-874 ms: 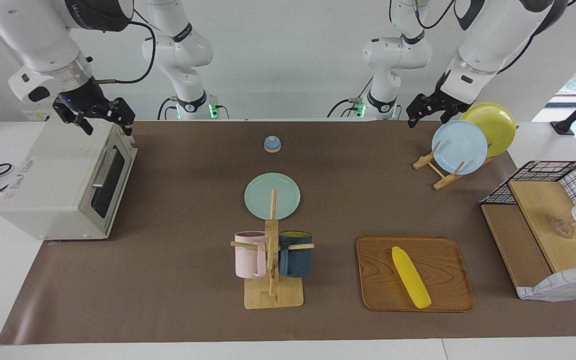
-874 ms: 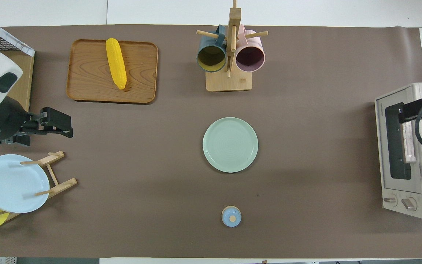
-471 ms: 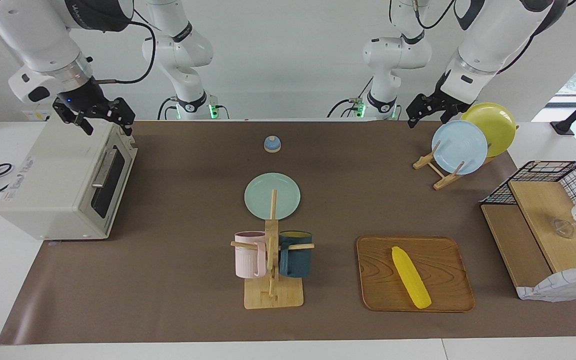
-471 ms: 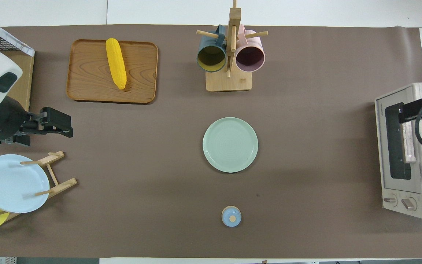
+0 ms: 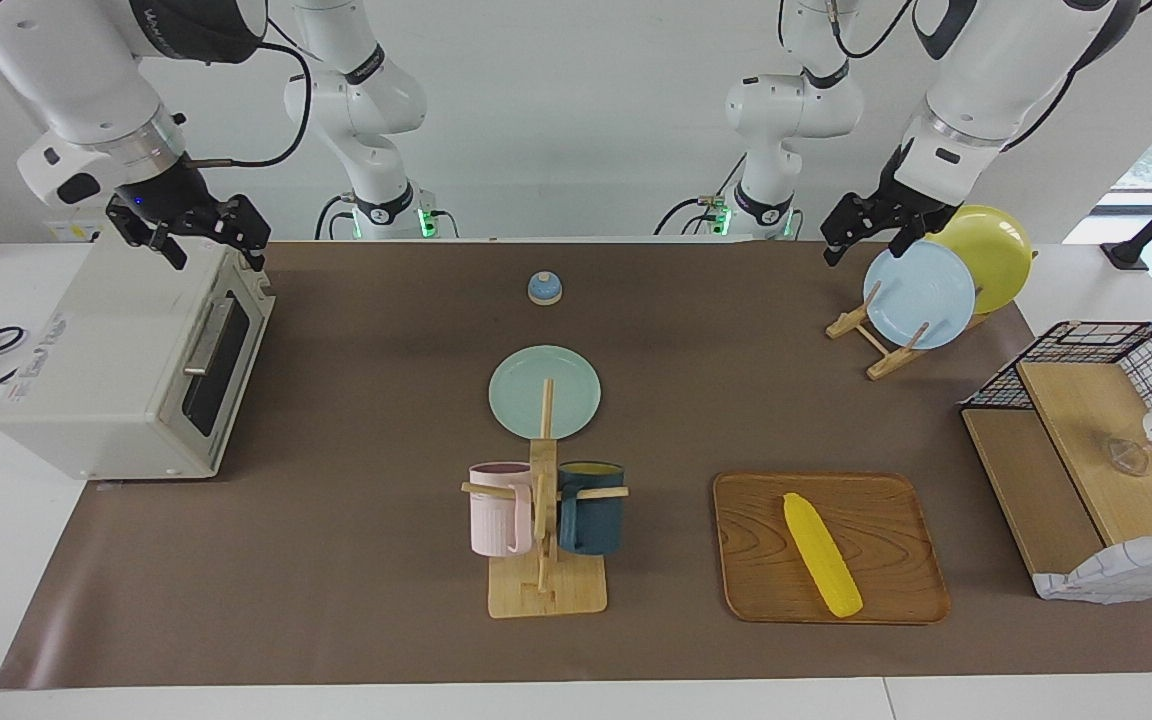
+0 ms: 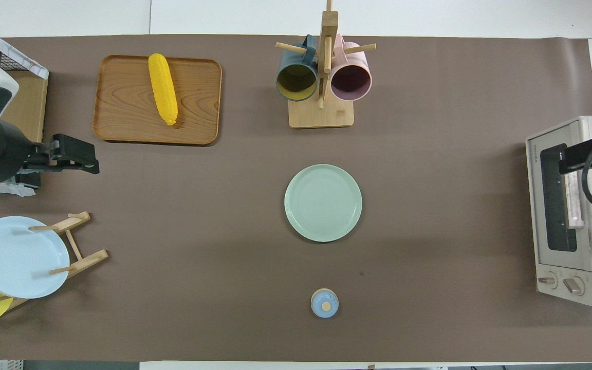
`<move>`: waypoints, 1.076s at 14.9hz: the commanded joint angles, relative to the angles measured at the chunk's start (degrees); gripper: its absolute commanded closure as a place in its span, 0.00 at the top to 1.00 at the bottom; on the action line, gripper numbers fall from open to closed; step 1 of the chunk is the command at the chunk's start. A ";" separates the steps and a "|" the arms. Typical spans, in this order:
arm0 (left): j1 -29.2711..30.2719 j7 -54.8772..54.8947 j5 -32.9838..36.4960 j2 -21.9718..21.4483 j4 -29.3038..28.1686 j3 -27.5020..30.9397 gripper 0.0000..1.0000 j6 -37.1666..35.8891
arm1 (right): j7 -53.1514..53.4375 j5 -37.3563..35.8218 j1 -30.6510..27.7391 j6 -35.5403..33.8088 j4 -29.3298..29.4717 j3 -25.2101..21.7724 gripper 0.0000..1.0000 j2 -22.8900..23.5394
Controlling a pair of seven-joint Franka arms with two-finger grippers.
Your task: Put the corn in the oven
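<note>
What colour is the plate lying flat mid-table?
Pale green plate; the overhead view shows it best.

3 plates (image 6: 322,202), 2 mugs (image 6: 296,82), 1 corn (image 6: 163,95), 1 oven (image 5: 136,365), 1 tray (image 6: 121,103), 2 pincers (image 5: 204,238).

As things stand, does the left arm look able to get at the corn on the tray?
Probably yes. The corn lies alone and uncovered on the wooden tray at the left arm's end, and the left gripper, open and empty, hangs over bare mat beside the plate rack.

Corn (image 6: 163,88) lies on wooden tray (image 6: 201,103).
</note>
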 commanded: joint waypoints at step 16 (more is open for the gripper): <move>-1.33 0.92 3.71 47.13 32.81 -0.22 1.00 17.55 | -2.46 -1.13 -2.57 9.34 -14.58 0.18 0.00 -6.29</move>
